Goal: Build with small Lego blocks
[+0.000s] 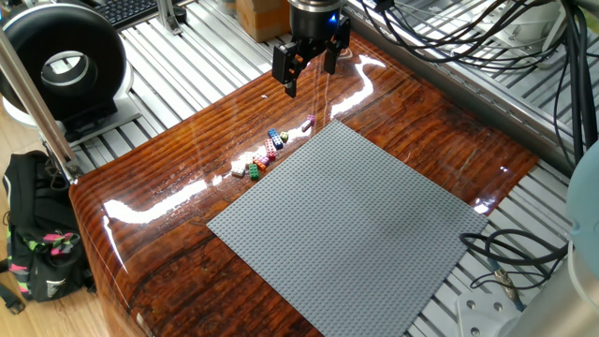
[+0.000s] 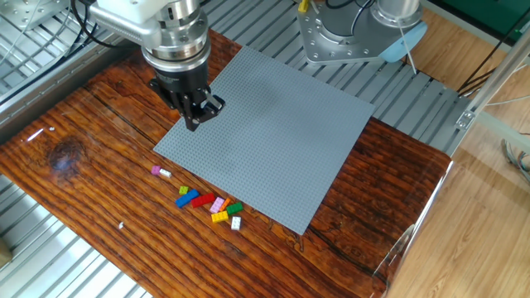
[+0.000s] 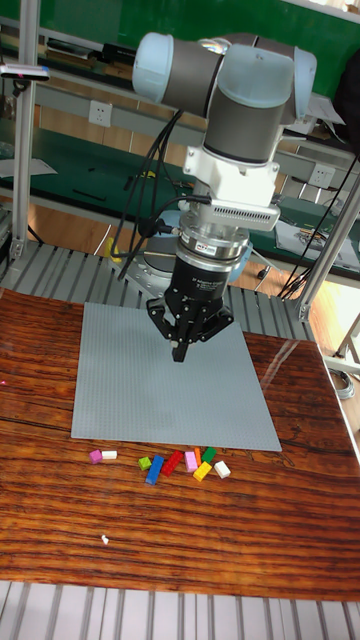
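Our gripper (image 3: pixel 181 350) hangs point-down from the arm above the grey baseplate (image 3: pixel 120 380), well apart from the small Lego blocks (image 3: pixel 173 463) and with nothing visible between its fingers. It is closed. In one fixed view the two fingers seem to show a gap between them, yet in the other fixed view and in the tall fixed view they meet at a single tip. The blocks all lie loose on the wooden tabletop (image 3: pixel 150 540), just off the near edge of the baseplate as the tall fixed view shows it, and none sits on the plate itself. Reading that view from left to right, we first find a pink block (image 3: pixel 96 456) with a white block (image 3: pixel 110 454) touching its right end, the pair lying a little apart from the others. Next comes a light green block (image 3: pixel 145 463), then a blue block (image 3: pixel 154 472) lying at a slant just beside it. A red block (image 3: pixel 173 461) leans the same way against the blue one, and a second pink block (image 3: pixel 191 461) lies close on its right. A yellow block (image 3: pixel 201 471) rests just below that pink one, nearer to us, with a dark green block (image 3: pixel 208 455) just above it, towards the baseplate. Furthest right lies a second white block (image 3: pixel 222 468), close beside the yellow one. Whether these clustered blocks touch or merely lie close we cannot make out, as they are too small.
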`<state>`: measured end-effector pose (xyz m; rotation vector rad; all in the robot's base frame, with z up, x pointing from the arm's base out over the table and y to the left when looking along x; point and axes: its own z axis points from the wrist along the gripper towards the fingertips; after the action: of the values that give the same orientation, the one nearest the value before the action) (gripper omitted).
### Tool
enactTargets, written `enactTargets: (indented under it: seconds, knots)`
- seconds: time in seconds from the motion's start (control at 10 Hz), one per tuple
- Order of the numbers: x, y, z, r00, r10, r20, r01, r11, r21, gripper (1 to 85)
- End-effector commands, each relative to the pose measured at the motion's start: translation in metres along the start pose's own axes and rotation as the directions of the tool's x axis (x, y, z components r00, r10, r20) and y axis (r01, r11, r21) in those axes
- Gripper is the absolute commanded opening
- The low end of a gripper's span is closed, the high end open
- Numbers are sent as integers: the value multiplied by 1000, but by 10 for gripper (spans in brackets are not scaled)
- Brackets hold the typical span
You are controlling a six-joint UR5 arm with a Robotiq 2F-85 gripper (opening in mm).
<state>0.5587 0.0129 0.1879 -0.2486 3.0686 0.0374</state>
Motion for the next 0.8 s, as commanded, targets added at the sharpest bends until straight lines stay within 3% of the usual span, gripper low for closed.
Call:
enactTargets:
  seconds: [0.0, 0.2, 0.4, 0.7]
  knots:
    - [-4, 3, -1, 1000, 0, 13, 1, 1000, -12, 20]
    - [-9, 2, -1, 999, 1, 33, -1, 1000, -9, 20]
    - [-25, 10, 2, 995, 9, 95, -5, 999, -41, 20]
    - [-28, 11, 4, 994, 4, 106, 0, 999, -37, 20]
